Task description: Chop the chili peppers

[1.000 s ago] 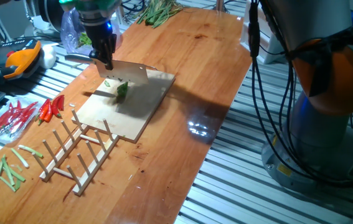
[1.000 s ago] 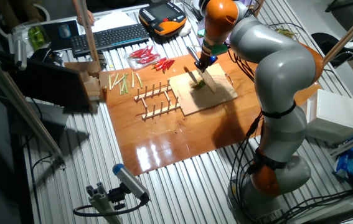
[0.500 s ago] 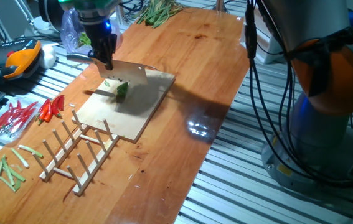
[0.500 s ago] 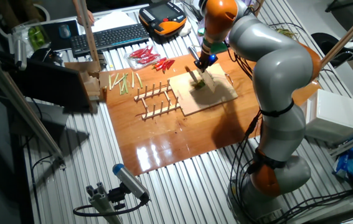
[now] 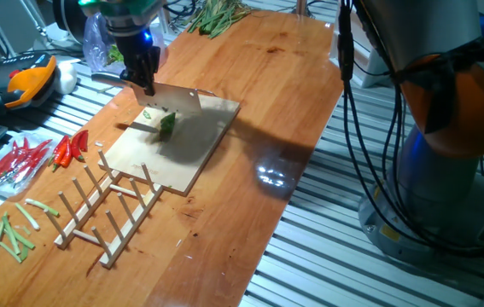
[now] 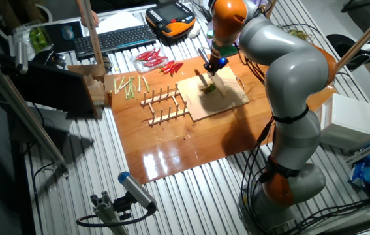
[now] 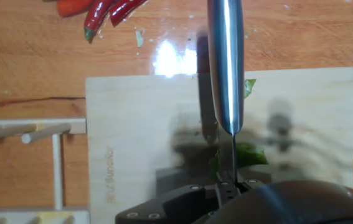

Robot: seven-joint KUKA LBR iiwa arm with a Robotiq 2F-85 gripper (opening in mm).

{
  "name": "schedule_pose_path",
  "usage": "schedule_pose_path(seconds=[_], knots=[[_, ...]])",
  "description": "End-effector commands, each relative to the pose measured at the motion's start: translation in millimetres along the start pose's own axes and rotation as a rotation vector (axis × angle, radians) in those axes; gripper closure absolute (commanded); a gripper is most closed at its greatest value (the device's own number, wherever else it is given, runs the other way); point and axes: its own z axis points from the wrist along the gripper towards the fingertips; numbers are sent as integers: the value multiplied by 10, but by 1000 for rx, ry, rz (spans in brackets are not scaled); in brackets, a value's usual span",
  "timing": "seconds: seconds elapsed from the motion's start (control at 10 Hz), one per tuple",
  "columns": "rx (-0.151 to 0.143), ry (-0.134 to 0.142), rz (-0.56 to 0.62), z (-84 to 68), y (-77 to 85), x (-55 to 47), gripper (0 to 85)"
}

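Slatted metal benching carries a long wooden tabletop [image 5: 250, 111], and on it you see the pale cutting board [image 5: 173, 145], your landmark for everything else. On the board, near its middle, lies the green chili pepper [image 5: 166, 124]; the hand view shows it [image 7: 251, 154] as a short glossy chunk under the blade, with a small green scrap [image 7: 249, 86] at the board's edge. The gripper [image 5: 143, 83] hangs over that same part of the board, its fingers closed on the top of a cleaver-like knife's blade, next to the handle, and the flat blade stands above the chili; whether the edge touches it you cannot tell. In the hand view the knife's spine [image 7: 226, 62] runs straight away from the fingers. Left of the board lie the red chilies [image 5: 21, 158]. A wooden peg rack [image 5: 109, 209] sits just beside the board's near end. Beyond the rack lie pale green stalk sticks [image 5: 7, 234].
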Motion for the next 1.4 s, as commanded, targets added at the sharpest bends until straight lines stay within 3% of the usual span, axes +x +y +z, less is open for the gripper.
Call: schedule_pose_path(seconds=[0.0,0.2,0.4,0.7,1.3], knots=[[25,-13,-52,21,-25,-16,850],[33,-13,-60,56,1,-23,850],[18,-17,-74,120,2,-30,850],[10,-52,-75,307,57,-50,850],[-12,-57,-84,439,53,-134,850]])
